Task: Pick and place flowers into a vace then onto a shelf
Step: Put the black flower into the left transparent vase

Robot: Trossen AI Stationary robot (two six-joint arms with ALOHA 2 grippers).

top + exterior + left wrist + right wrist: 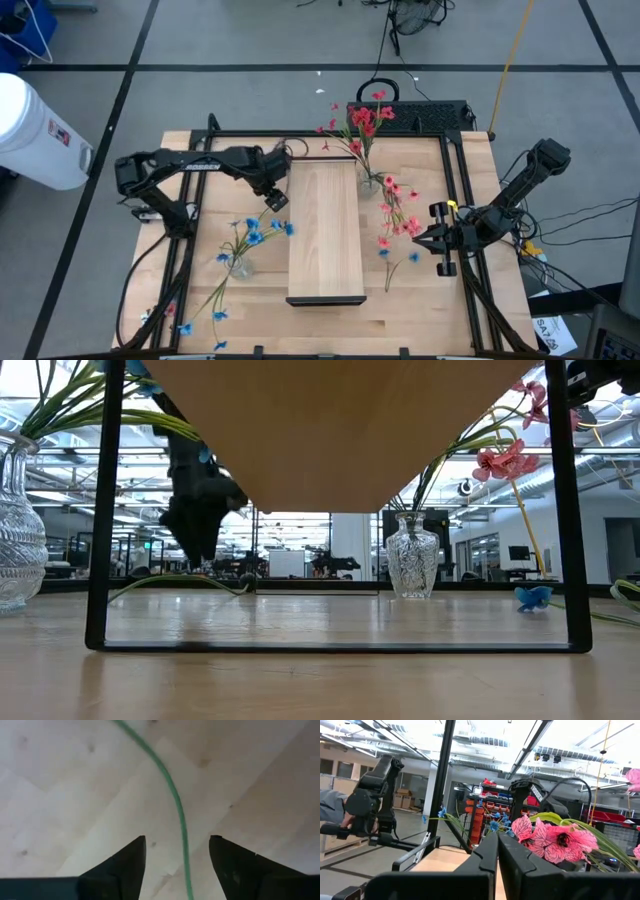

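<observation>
Green stem runs between my left gripper's wide-open fingers at frame centre; closing off-centre could probably flick it away.

- The shelf lies along the middle of the surface, between the two arms.
- One vase stands just off the shelf's far right corner, with flowers in it.
- A second vase stands left of the shelf, also with flowers in it.
- More flowers lie on the surface between the shelf and the right hand.
- A loose spray lies at the near left corner.
- The left hand is at the shelf's far left edge, over a stem.
</observation>
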